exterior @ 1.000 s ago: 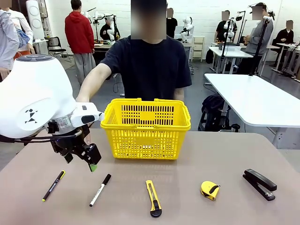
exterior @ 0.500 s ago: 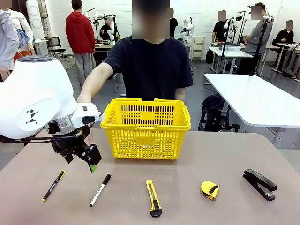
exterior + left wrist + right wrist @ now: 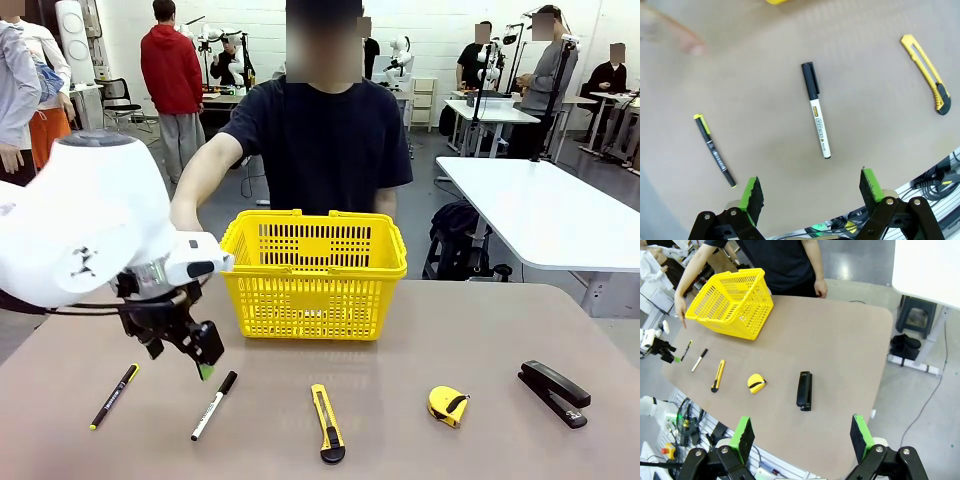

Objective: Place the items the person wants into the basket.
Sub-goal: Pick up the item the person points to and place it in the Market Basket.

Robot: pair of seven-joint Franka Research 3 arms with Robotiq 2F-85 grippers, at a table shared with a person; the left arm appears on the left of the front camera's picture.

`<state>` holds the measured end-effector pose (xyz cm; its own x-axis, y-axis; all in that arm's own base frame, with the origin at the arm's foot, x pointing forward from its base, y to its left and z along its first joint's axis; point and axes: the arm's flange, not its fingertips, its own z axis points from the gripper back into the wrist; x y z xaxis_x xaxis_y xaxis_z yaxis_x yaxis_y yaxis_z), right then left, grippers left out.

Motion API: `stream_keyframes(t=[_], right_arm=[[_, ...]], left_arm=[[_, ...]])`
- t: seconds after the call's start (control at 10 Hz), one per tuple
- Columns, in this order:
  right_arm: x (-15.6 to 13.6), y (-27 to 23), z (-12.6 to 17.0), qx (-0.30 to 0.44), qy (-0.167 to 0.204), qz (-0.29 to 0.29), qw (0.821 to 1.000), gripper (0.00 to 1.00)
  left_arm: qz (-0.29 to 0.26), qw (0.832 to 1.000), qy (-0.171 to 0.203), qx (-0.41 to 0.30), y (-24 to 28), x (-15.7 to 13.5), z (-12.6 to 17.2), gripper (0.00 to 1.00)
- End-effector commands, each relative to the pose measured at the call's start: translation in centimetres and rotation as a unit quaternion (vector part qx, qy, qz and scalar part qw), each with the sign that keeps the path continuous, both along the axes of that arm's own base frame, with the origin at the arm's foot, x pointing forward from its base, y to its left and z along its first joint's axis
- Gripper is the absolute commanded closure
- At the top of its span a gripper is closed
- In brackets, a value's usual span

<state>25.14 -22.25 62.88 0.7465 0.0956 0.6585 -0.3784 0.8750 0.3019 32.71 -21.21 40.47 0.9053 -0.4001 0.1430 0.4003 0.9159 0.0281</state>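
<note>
My left gripper point(image 3: 186, 352) hangs open well above the table, over the near end of the white marker point(image 3: 214, 405). In the left wrist view the marker point(image 3: 816, 110) lies ahead of the gripper point(image 3: 811, 192), between its open fingers, with nothing held. The black pen point(image 3: 114, 396) lies to its left point(image 3: 715, 150). The tape measure point(image 3: 448, 405) sits right of centre. The yellow basket point(image 3: 312, 272) stands at the far side before the person point(image 3: 315, 130), whose hand point(image 3: 681, 315) points down at the table's left. My right gripper point(image 3: 802, 435) is open, high above the table.
A yellow utility knife point(image 3: 327, 423) lies between marker and tape measure, and a black stapler point(image 3: 553, 393) lies at the right. The person's blurred finger point(image 3: 685, 37) shows near the pen. Bare tabletop surrounds the row of items.
My left arm has swung right and slightly down, bringing its open gripper closer over the marker. The items and basket have not moved.
</note>
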Motion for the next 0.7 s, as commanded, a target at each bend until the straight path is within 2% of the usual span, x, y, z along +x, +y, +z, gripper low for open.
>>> stream_keyframes(t=[0.0,0.3,0.6], right_arm=[[0.0,0.0,-0.1,0.0,-0.002,0.007,1.0,0.0],[0.0,0.0,-0.1,0.0,-0.002,0.007,1.0,0.0],[0.0,0.0,-0.1,0.0,-0.002,0.007,1.0,0.0]], left_arm=[[-0.004,1.0,-0.001,0.026,-1.4,-0.6,-3.7,0.0],[0.002,0.999,0.025,0.023,-1.3,-1.0,-6.9,0.0],[0.015,1.0,0.024,-0.001,-1.5,-1.2,-8.5,0.0]])
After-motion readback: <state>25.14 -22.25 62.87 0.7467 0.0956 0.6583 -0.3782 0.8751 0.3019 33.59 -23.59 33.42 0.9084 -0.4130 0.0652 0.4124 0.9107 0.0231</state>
